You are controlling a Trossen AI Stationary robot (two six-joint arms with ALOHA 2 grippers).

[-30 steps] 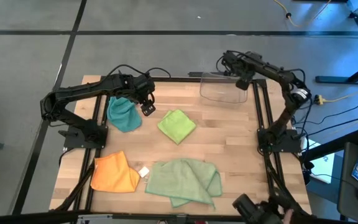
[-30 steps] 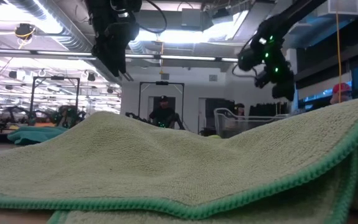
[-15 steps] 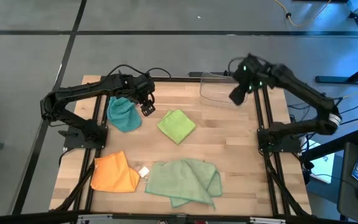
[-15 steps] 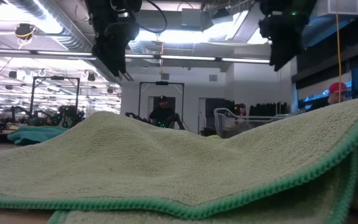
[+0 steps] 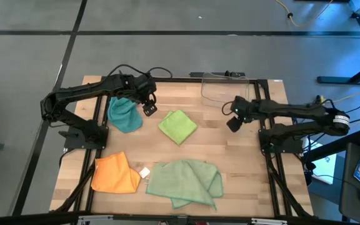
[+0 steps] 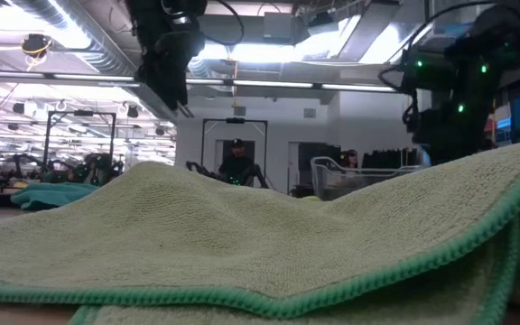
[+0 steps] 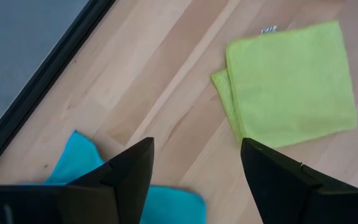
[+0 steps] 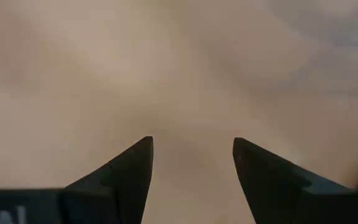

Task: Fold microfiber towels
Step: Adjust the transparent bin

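Four microfiber towels lie on the wooden table. The teal one point(image 5: 124, 114) is bunched at the far left, the lime one point(image 5: 177, 125) lies folded flat in the far middle, the orange one point(image 5: 114, 174) is at the near left, and the larger sage one point(image 5: 185, 181) lies rumpled at the near middle. My left gripper point(image 5: 149, 107) hangs open above bare wood between the teal point(image 7: 79, 162) and lime point(image 7: 291, 84) towels. My right gripper point(image 5: 232, 123) is open over bare wood right of the lime towel, touching nothing.
A clear plastic bin point(image 5: 224, 87) stands at the far right edge, just beyond my right gripper. A small white tag point(image 5: 145, 172) lies between the orange and sage towels. In the low view the sage towel point(image 6: 242, 244) fills the foreground. Bare wood lies at the right.
My right gripper has swung from above the bin down and toward the table's near edge, turning as it went, and now hangs low over bare wood in front of the bin. No towel has moved.
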